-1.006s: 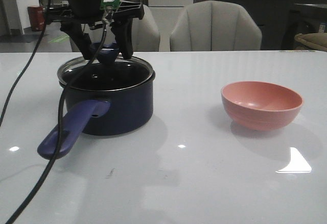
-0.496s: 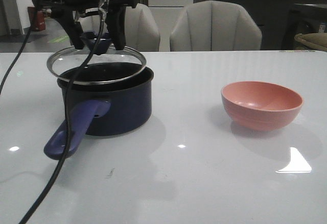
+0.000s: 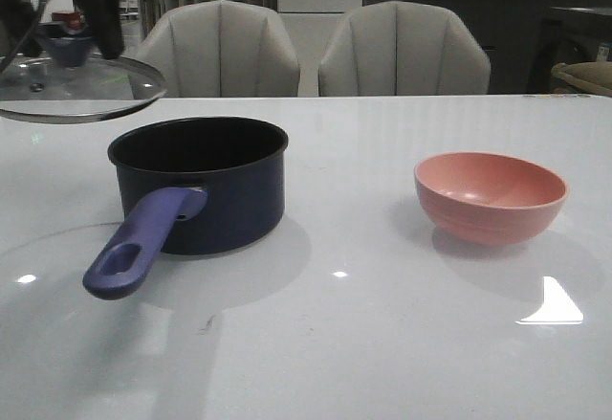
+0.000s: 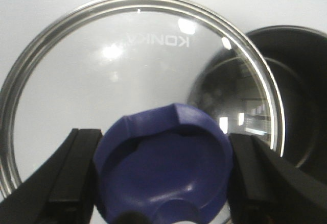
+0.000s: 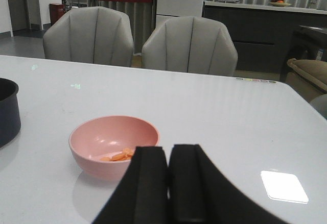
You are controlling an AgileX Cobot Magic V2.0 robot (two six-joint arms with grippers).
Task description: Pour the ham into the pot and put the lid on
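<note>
One glass lid (image 3: 72,85), held by its knob (image 4: 163,168) in left gripper (image 4: 163,183), aloft far-left of open pot (image 3: 199,186). Fragile, slick glass; best gripped at knob. Right gripper (image 5: 168,183) closed, empty, near pink bowl (image 5: 113,145).

the glass lid (image 4: 138,71) bears the brand "konka", seen mirrored through the glass in the left wrist view.

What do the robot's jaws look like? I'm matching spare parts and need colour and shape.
Both grippers look black. The left gripper has two flat, wedge-shaped matte jaws, wide apart in the left wrist view. The right gripper has two thick, block-like black jaws with rounded tips. No markings show on either, but a cable runs down by the left gripper; in the front view the left arm is only a dark blur.
</note>
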